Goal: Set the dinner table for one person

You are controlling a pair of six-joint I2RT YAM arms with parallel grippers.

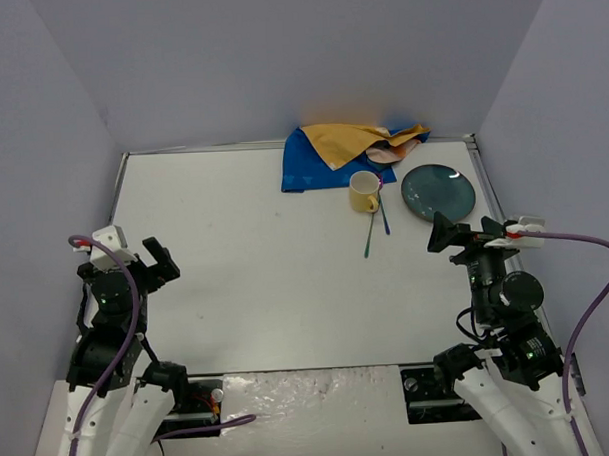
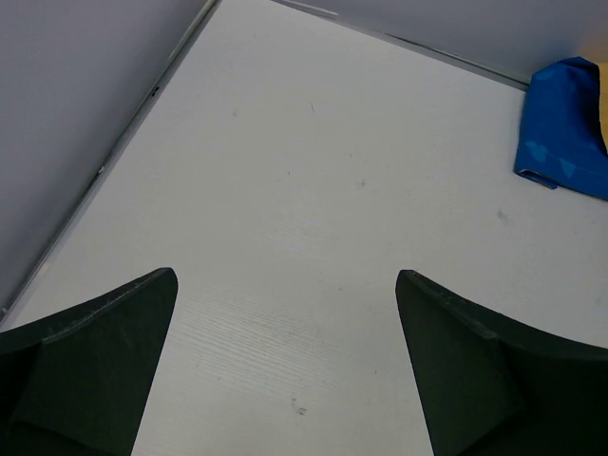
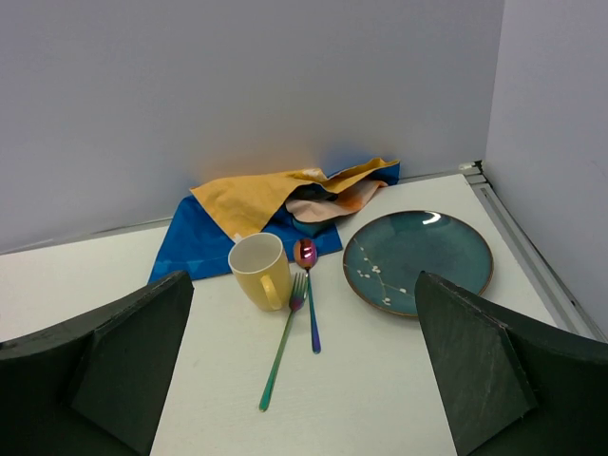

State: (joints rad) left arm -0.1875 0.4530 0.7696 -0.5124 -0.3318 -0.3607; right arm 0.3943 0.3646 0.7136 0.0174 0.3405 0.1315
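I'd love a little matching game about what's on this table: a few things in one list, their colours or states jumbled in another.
Things:
1. mug
2. plate
3. placemat
4. fork

Descriptions:
A. blue, crumpled by the far wall
B. pale yellow
C. teal with white specks
D. thin, iridescent, lying flat

Pairs: 1-B, 2-C, 3-A, 4-D
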